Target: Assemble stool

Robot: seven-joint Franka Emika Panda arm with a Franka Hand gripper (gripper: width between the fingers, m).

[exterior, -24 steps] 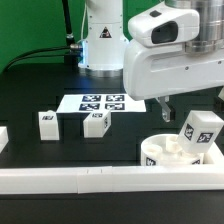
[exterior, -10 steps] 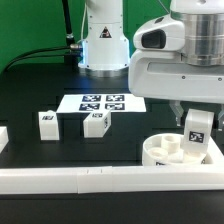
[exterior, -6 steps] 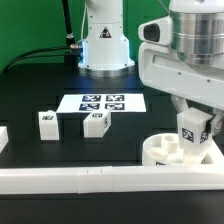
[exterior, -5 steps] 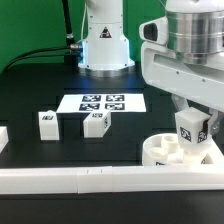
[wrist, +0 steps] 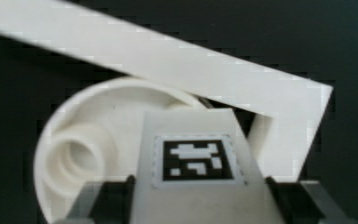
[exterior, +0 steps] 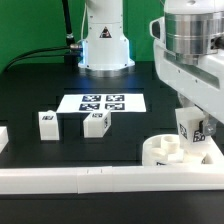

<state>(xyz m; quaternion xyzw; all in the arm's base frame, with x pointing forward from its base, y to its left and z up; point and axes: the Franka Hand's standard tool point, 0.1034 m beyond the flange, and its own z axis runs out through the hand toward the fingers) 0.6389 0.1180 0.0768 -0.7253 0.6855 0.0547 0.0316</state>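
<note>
The round white stool seat (exterior: 176, 153) lies at the exterior view's right, close against the front border rail. My gripper (exterior: 192, 118) is shut on a white tagged leg block (exterior: 193, 130) and holds it upright over the seat's right part, its lower end at the rim. In the wrist view the leg block (wrist: 197, 160) fills the space between my two dark fingers (wrist: 112, 200), with the seat (wrist: 91, 140) and one of its sockets behind it. Two more leg blocks (exterior: 47, 123) (exterior: 95, 122) lie on the black table at the left.
The marker board (exterior: 103, 102) lies flat behind the two loose blocks. A long white border rail (exterior: 90, 180) runs along the front, also seen as a white bar (wrist: 194, 62) in the wrist view. The robot base (exterior: 103, 35) stands at the back.
My gripper has turned the held leg block from tilted to upright and has shifted slightly over the seat's right side. The loose blocks have not moved.
</note>
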